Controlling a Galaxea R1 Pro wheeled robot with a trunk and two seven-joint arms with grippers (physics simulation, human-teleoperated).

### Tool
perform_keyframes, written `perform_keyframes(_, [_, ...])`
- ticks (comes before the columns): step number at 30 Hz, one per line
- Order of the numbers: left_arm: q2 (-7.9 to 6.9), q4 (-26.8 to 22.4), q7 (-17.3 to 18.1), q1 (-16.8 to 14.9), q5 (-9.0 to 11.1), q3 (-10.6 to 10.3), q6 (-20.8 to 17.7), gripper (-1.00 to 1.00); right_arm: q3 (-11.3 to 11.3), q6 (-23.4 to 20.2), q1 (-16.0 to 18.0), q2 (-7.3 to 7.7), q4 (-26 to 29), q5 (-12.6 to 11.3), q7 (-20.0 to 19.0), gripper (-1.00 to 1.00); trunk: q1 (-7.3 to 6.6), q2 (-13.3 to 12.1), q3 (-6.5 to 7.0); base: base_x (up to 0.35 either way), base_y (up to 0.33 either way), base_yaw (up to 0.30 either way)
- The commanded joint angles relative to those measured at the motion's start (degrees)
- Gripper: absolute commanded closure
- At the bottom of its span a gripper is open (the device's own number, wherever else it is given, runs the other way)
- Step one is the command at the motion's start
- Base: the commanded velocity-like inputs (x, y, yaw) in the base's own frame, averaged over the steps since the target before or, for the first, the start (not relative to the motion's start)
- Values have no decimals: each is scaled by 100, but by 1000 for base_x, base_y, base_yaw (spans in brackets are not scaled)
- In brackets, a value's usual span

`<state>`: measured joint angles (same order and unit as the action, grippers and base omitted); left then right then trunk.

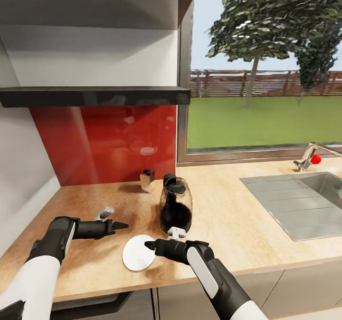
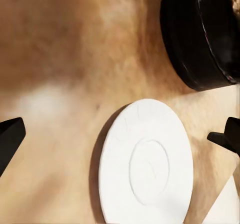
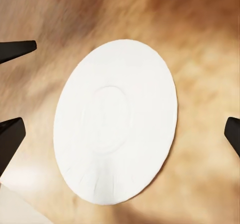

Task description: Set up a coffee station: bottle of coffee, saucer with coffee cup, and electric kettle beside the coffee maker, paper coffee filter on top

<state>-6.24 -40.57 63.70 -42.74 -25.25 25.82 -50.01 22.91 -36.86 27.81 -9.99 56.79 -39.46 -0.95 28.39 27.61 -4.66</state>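
The white saucer [image 1: 139, 252] lies flat on the kitchen countertop [image 1: 228, 215] near its front edge. Just behind it stands the glass electric kettle [image 1: 175, 206], black-lidded and dark inside. My left gripper [image 1: 122, 225] hovers open left of the saucer; the left wrist view shows the saucer [image 2: 147, 161] and the kettle's base [image 2: 200, 34]. My right gripper [image 1: 149, 245] is open over the saucer's right rim, with the saucer [image 3: 117, 121] between its fingers [image 3: 10, 139] in the right wrist view. The kitchen shelf [image 1: 95, 95] hangs above, its top hidden. The coffee maker, bottle of coffee, paper coffee filter and coffee cup are out of view.
A small steel canister [image 1: 147, 179] stands against the red backsplash. A small pale part of my own arm sits by my left gripper. The steel sink [image 1: 304, 201] and tap [image 1: 308, 156] are at the right, under a window. A grey wall closes the counter's left end.
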Motion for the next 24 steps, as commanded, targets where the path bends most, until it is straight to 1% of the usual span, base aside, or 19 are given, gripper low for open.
perform_keyframes(1, [19,-2,55,-6,-63,27,-39,-100,12,-23,5,0,2,9,-10,-100,3,12,-12,0,0,0])
perform_keyframes(3, [37,3,55,0,-67,28,-42,-100,95,-23,5,0,0,9,-10,-100,3,12,-12,0,0,0])
perform_keyframes(7, [49,38,55,4,-68,28,-61,-100,141,-23,5,0,-1,7,-10,-100,3,12,-12,0,0,0])
perform_keyframes(10, [46,217,56,40,-68,28,-93,-100,149,-23,5,0,-57,-7,-13,-100,3,12,-12,0,0,0])
perform_keyframes(11, [45,302,55,52,-68,28,-99,-100,155,-22,5,0,-169,-12,-29,-100,3,12,-12,0,0,0])
perform_keyframes(13, [44,355,60,59,-68,28,-102,-100,159,-18,5,0,-337,-16,-127,-100,3,12,-12,0,0,0])
perform_keyframes(16, [44,382,60,63,-68,28,-104,-100,161,-15,5,0,-439,-17,-317,-100,3,12,-12,0,0,0])
perform_keyframes(24, [52,392,59,64,-68,34,-110,-100,161,-15,5,0,-479,-18,-412,-100,3,12,-12,0,0,0])
